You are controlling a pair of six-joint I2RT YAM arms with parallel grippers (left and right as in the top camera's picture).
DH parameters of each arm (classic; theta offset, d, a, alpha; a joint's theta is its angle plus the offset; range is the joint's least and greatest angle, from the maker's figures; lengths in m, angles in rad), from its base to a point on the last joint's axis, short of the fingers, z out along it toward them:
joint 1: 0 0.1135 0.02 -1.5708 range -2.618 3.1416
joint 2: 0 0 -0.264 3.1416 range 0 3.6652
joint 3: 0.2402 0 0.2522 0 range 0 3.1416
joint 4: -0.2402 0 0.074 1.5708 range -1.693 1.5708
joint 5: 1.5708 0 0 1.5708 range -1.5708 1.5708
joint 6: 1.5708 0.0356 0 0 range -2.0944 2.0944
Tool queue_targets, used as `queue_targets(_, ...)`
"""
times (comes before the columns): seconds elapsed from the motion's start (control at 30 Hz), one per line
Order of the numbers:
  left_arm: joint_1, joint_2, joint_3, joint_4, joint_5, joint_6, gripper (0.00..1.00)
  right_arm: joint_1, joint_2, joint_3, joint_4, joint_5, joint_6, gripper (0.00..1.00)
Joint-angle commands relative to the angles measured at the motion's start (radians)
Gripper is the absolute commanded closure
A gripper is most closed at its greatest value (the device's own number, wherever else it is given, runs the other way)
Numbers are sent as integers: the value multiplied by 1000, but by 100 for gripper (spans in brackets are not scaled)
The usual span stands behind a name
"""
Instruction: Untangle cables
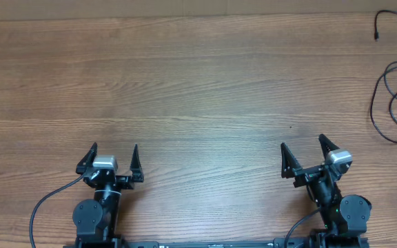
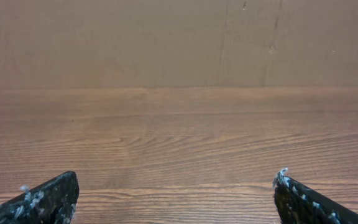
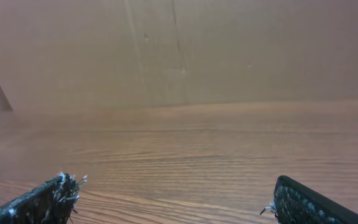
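The cables are thin black strands looped loosely at the table's far right edge in the overhead view, one with a small plug end; part runs off frame. My left gripper rests near the front left, open, nothing between its fingers. My right gripper sits near the front right, open and empty, well short of the cables. Both wrist views show only bare wood between the left gripper and right gripper fingertips; no cable appears in them.
The wooden table spreads wide between the arms and the back edge. A brown wall stands behind the table. Thicker black arm cables trail at the front left by the arm base.
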Motion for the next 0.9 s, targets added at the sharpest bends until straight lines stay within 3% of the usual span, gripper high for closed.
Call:
queue_targets(0.0,-6,-9,-3,-3,-5,19,0,6,-10,-11,2,11,-136,0)
queue_targets(0.13,-6,-9,-3,-3,-5,19,0,6,-10,-11,1,35,-261,0)
queue_targets(0.87,-6,-9,-3,-3,-5,19,0,5,-10,-10,2,60,-225,0)
